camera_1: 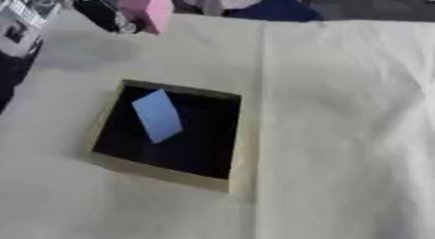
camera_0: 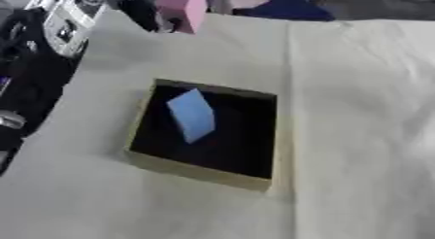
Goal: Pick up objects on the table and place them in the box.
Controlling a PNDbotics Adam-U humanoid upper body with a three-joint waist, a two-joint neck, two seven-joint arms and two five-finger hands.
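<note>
Pink block (camera_0: 182,8) in left robot hand (camera_0: 144,12) — far beyond box (camera_0: 197,171)

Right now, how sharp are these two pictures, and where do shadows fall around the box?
Left eye view: soft all over, so the blue block and box have smeared edges; a faint shadow lies on the cloth along the box's left wall. Right eye view: equally blurred; the pink block at the far edge casts a dim shadow to its left. No glare in either.
</note>
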